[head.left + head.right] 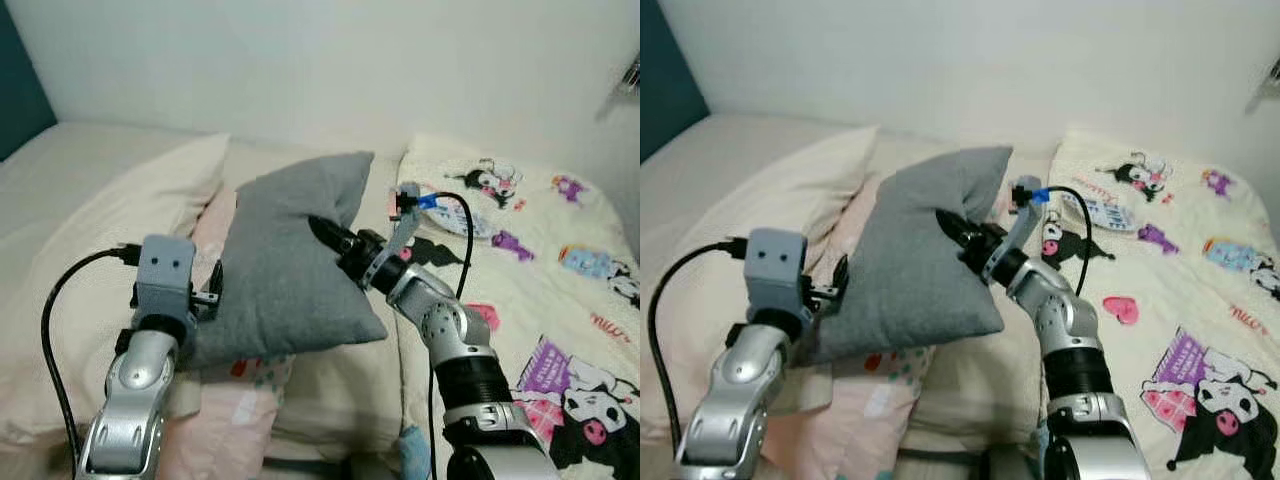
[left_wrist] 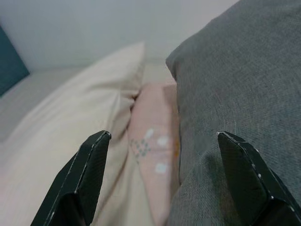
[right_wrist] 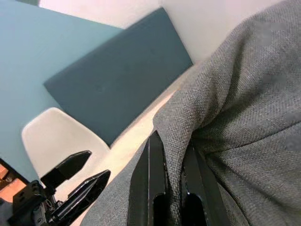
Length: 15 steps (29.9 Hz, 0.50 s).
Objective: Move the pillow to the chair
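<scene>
A grey pillow [image 1: 280, 270] is tilted up off the bed, its top corner toward the wall. My right gripper [image 1: 322, 232] is shut on a fold of its fabric at the right side; the right wrist view shows the grey cloth pinched between the black fingers [image 3: 151, 174]. My left gripper [image 1: 212, 290] stands open at the pillow's lower left edge. In the left wrist view one finger [image 2: 244, 174] rests against the grey pillow [image 2: 235, 84] and the other is apart from it. A white chair [image 3: 51, 136] appears in the right wrist view, beyond the pillow.
A large cream pillow [image 1: 110, 230] lies on the left and a pink dotted pillow [image 1: 225, 400] sits under the grey one. A cartoon-print blanket [image 1: 560, 280] covers the bed's right side. A teal panel [image 1: 20, 100] and a white wall stand behind.
</scene>
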### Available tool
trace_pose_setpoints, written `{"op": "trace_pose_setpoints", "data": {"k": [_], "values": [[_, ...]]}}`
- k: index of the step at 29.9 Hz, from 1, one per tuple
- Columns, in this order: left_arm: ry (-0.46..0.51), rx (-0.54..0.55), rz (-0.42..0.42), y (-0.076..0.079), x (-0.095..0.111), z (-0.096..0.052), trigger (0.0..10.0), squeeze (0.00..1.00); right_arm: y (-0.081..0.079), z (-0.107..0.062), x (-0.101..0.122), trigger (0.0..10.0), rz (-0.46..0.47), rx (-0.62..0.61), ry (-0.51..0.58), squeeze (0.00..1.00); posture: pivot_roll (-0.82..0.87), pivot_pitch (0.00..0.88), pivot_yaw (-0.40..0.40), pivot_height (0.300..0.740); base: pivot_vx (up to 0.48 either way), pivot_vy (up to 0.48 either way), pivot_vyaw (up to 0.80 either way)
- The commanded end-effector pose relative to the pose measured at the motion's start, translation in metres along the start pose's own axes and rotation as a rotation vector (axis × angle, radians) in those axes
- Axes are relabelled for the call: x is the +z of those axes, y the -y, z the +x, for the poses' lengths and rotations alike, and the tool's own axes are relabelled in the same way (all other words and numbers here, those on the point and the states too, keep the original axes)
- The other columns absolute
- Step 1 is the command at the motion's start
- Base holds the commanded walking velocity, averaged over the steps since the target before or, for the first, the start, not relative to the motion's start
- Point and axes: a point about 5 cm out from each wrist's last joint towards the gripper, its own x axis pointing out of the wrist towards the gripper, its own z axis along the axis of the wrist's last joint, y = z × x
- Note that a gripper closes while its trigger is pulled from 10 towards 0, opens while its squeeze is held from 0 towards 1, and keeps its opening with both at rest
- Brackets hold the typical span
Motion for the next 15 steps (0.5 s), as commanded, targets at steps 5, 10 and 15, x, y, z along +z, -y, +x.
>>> {"op": "trace_pose_setpoints", "data": {"k": [5,10,15], "values": [[-0.016,0.013,-0.005,0.0,-0.006,-0.001,10.0,0.0,-0.005,0.001,0.008,0.0,-0.028,-0.003,0.054,0.0,0.0,0.0,-0.066,0.663,0.0,0.0,0.0],[0.001,0.023,-0.002,-0.002,-0.004,0.001,10.0,0.0,-0.006,0.005,0.015,0.0,-0.058,-0.023,0.075,0.0,0.0,0.0,-0.065,0.672,0.0,0.0,0.0],[0.004,0.026,0.001,-0.002,-0.005,0.001,10.0,0.0,-0.005,0.005,0.015,0.0,-0.042,-0.022,0.084,0.0,0.0,0.0,-0.065,0.695,0.0,0.0,0.0]]}}
